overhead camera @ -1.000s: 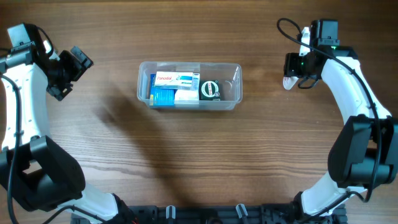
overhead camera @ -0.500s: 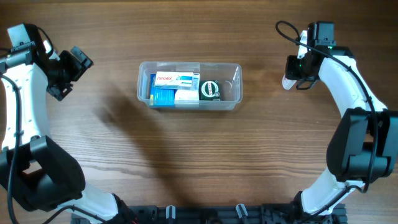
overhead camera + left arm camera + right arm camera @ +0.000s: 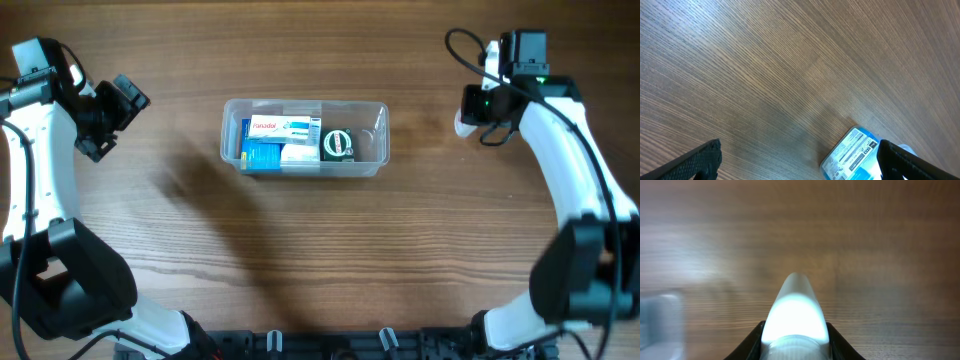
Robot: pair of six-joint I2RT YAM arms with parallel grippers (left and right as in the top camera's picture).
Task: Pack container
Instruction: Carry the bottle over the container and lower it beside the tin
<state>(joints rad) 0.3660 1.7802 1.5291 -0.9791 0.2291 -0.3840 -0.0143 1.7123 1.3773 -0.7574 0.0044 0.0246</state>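
A brown, fine-grained wooden table (image 3: 765, 60) is seen across the whole view. The black fingertips (image 3: 700, 162) of the left gripper (image 3: 800, 167) are held wide apart at the lower corners. A blue-and-white printed cardboard box (image 3: 851, 156) is cut off by the bottom edge, near the right fingertip.

The table (image 3: 300, 250) is brown wood with fine streaked grain. The container (image 3: 373, 140) is clear. Inside it, one box (image 3: 283, 127) is white with red and blue print, another box (image 3: 261, 156) is blue with a white label, and a round item (image 3: 338, 145) is green, black and white. Both arms (image 3: 40, 190) are white with black joints. The left gripper (image 3: 799, 152) has black fingers (image 3: 700, 161). The right gripper (image 3: 796, 330) has black fingers (image 3: 756, 336) around a glossy white rounded object (image 3: 796, 310).
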